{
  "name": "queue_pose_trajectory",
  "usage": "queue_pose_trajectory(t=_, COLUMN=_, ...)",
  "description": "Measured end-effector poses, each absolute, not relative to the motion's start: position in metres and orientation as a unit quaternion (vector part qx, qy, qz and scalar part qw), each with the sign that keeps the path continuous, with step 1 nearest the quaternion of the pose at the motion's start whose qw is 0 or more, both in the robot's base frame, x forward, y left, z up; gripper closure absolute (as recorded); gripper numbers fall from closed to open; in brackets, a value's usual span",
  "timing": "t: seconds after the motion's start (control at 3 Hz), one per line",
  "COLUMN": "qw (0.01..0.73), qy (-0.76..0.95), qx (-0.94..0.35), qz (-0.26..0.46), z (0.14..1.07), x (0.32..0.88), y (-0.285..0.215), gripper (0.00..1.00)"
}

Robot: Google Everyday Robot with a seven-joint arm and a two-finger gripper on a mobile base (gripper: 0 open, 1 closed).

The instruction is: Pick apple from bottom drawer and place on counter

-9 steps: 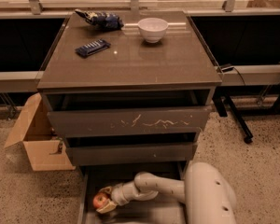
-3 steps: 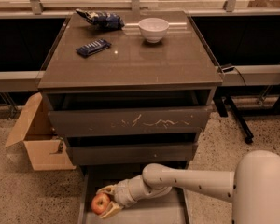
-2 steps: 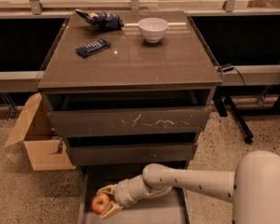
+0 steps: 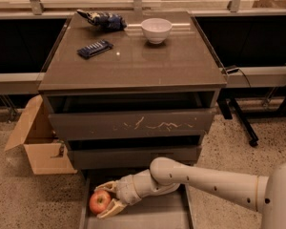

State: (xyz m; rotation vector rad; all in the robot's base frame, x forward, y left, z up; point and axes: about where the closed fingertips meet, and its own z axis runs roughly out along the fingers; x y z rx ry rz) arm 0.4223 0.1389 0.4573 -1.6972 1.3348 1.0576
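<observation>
The small red apple with yellowish patches is above the left end of the pulled-out bottom drawer, a flat dark tray at floor level. My gripper reaches in from the right on a pale arm. One finger closes on the far side of the apple and the other on its near side, both touching it. The counter, the glossy brown top of the cabinet, is well above the gripper.
On the counter sit a white bowl, a dark blue bar and a crumpled blue bag. The scratched top drawer front and middle drawer front overhang the tray. An open cardboard box stands left of the cabinet.
Since three seconds ago the arm has stretched further across the drawer from the right. Over the last second the gripper and apple have risen.
</observation>
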Motion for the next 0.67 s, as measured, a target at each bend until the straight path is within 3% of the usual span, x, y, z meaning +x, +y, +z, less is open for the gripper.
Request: queue_pose_trajectory(t=0.67, qw=0.418, qy=0.413, qx=-0.674, qz=0.447, z=0.577, x=0.396, y=0.117, gripper=1.00)
